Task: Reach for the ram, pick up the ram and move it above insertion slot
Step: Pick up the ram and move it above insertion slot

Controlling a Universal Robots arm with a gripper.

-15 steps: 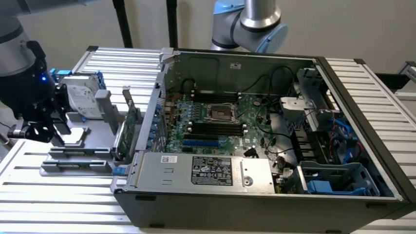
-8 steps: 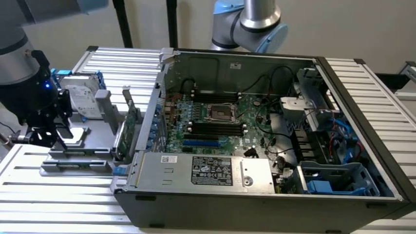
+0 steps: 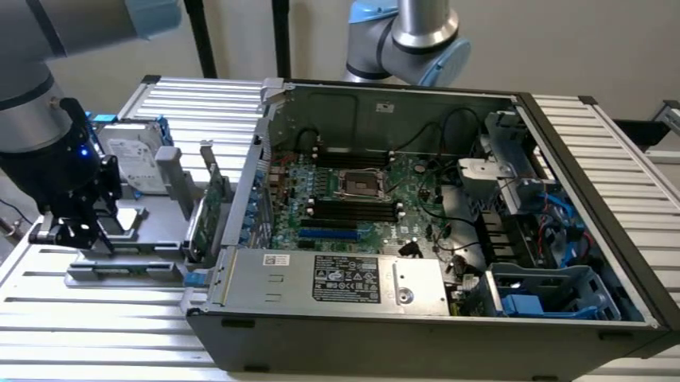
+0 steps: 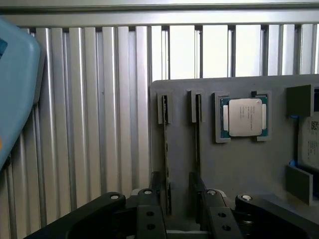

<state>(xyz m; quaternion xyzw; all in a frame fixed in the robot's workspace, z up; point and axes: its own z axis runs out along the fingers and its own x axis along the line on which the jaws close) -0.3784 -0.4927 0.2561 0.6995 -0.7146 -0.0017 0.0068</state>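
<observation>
- Closest up in the wrist view is the hand (image 4: pixel 178 188). Its two black fingers (image 4: pixel 158 185) are apart, with an open gap between them and nothing clamped.
- Just past the fingers, one ram (image 4: pixel 166 149) stands on edge in a slim holder of the gray tray (image 4: pixel 234 164). It's a thin greenish line that runs right up to one finger. Can't tell if they actually touch.
- One more thin stick (image 4: pixel 198 144) sits parallel to it in a second slim holder, so that's two holders and two sticks.
- One square processor chip (image 4: pixel 244 117) lies flat in its own pocket of the same tray.
- In the exterior view the hand (image 3: pixel 80 235) hangs low over that tray (image 3: pixel 127 267), at the lower left of the frame. The tray rests on the ribbed metal bench (image 3: pixel 107 334).
- One hard drive (image 3: pixel 133 163) sits further up the frame from the hand, and one tall green expansion card (image 3: pixel 212 208) stands at the tray's edge beside the case.
- One open computer case (image 3: pixel 595 183) fills the middle and right of the frame.
- The insertion slot (image 3: pixel 351 208) is one of several parallel black sockets on the motherboard, in two groups. I can't count them exactly.
- One blue socket (image 3: pixel 330 235) sits just below the lower group, and one silver power supply (image 3: pixel 340 278) is at the front of the case.
- So the ram is out in the tray, well apart from the slot.
</observation>
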